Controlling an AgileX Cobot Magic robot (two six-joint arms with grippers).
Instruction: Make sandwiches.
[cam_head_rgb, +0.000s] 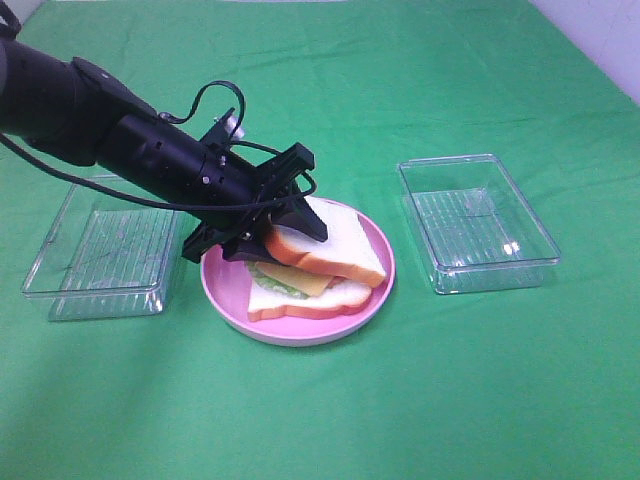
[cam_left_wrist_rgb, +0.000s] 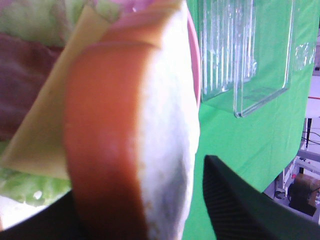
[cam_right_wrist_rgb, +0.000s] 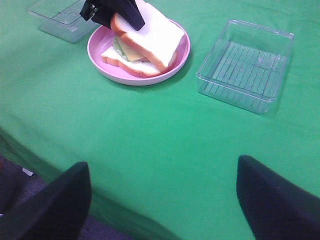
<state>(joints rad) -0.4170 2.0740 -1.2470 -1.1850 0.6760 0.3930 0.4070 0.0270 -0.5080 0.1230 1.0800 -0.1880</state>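
Green cloth (cam_head_rgb: 330, 420), exterior high view: pink plate (cam_head_rgb: 375, 295) between two clear trays (cam_head_rgb: 478, 225), left gripper (cam_head_rgb: 268, 222) pinching the top bread slice (cam_head_rgb: 335, 245), tilted over cheese (cam_head_rgb: 300, 280), lettuce and bottom slice, apparently for capping. Left wrist: crust (cam_left_wrist_rgb: 100, 140) fills the jaws. Right wrist: right gripper (cam_right_wrist_rgb: 162, 197) spread wide, empty, parked well clear.

Lab bench, green cloth (cam_head_rgb: 450, 400)

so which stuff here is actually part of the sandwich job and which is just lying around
In the job:
top bread slice, held by the left gripper
bottom bread slice
cheese slice
lettuce leaf
pink plate

Lying about:
left clear container
right clear container
right gripper, idle
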